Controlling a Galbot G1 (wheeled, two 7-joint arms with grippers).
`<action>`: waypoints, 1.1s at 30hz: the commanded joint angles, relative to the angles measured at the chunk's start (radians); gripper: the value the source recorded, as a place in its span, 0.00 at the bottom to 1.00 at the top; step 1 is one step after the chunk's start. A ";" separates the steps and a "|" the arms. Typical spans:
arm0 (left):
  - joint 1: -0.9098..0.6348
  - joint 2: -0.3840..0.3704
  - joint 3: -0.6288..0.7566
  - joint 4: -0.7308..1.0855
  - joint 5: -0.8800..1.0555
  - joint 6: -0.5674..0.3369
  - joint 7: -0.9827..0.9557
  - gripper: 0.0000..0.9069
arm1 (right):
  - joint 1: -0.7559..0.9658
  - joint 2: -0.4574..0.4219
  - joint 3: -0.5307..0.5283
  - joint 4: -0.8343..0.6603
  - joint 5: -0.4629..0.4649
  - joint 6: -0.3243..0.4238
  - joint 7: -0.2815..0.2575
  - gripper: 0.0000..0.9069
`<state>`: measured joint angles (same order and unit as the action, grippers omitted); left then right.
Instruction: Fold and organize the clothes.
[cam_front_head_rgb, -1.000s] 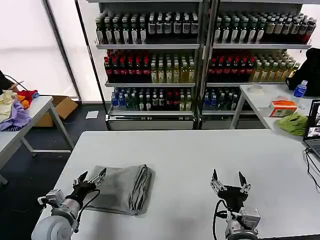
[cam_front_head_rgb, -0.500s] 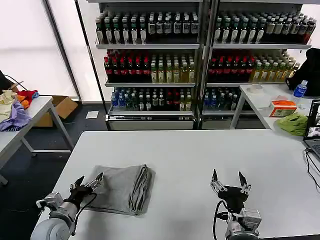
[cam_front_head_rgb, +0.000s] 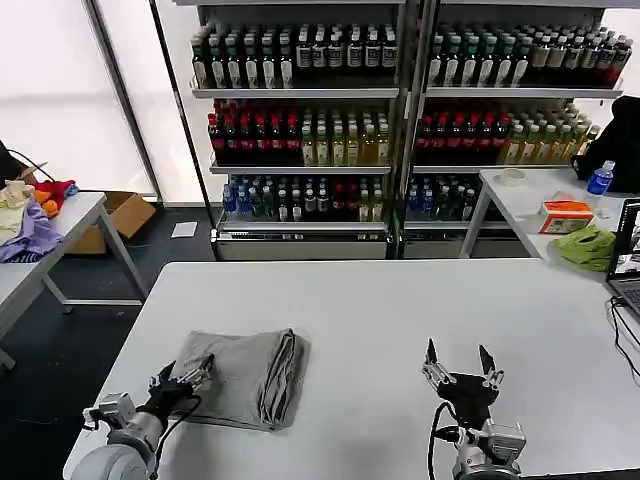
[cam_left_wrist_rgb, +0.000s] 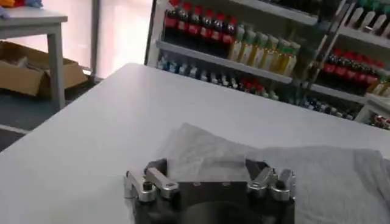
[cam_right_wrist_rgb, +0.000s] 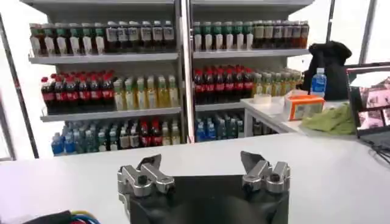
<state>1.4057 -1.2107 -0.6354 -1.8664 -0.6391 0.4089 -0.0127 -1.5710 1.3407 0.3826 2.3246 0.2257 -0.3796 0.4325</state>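
One grey shirt (cam_front_head_rgb: 240, 375) sits folded on the white table (cam_front_head_rgb: 400, 320), toward the robot's left. The left gripper (cam_front_head_rgb: 182, 383), fingers apart, is down on the table at its near-left edge. The right gripper (cam_front_head_rgb: 461, 375) waits mid-table, fingers spread too. Looks like the fold's basically finished; next it probably needs tidying or shifting the bundle aside.

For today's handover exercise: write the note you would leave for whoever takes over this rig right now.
Left gripper: open, low at the near-left edge of the folded grey shirt, holding nothing.
Right gripper: open, empty, raised over the bare near-right part of the white table.
Done: the shirt lies folded in a compact stack on the table's near-left.
Left: check and tidy the stack.
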 joint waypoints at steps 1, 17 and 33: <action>0.004 0.001 -0.002 0.015 0.009 -0.001 0.005 0.00 | -0.001 -0.002 0.001 0.003 0.002 0.001 0.001 1.00; 0.003 -0.005 -0.026 0.011 0.010 -0.010 -0.002 0.00 | 0.029 -0.001 -0.003 -0.015 0.008 -0.006 0.000 1.00; 0.028 0.318 -0.407 0.070 -0.039 -0.006 -0.004 0.00 | 0.083 -0.020 0.001 -0.047 0.049 -0.005 -0.001 1.00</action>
<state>1.4273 -1.0978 -0.8169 -1.8427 -0.6609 0.4022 -0.0171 -1.5060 1.3300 0.3827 2.2879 0.2579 -0.3872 0.4321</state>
